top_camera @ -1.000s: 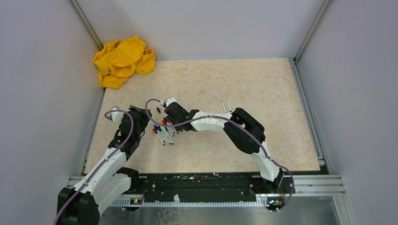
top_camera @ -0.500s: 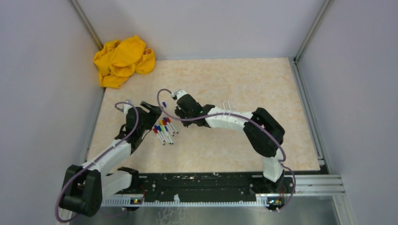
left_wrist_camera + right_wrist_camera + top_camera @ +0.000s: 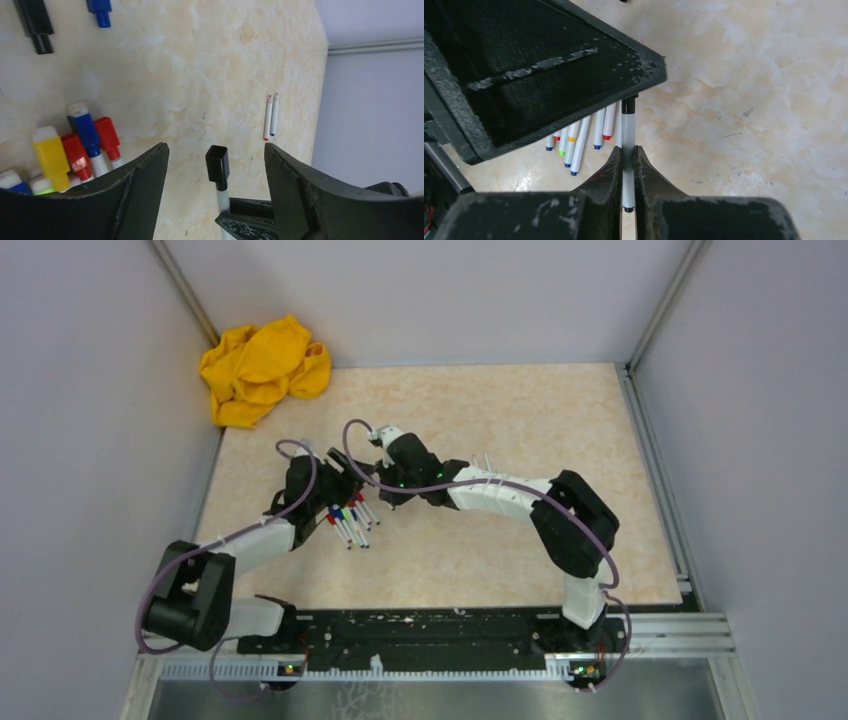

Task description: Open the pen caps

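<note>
Swung in, the wide-open left gripper is set astride the light, rigid black cap, likely best pinched mid-sides, its barrel clamped by the right gripper.

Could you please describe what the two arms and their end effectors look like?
Both the left arm and right arm have white link shells, chunky black joints and a purple cable looping alongside. The left end effector and right end effector are black, with wedge-shaped, scuffed fingers.

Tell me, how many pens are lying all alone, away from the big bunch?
2. The red-tipped pen and the blue-tipped pen lie side by side on the far side of the right arm. More may hide under the arms.
</note>
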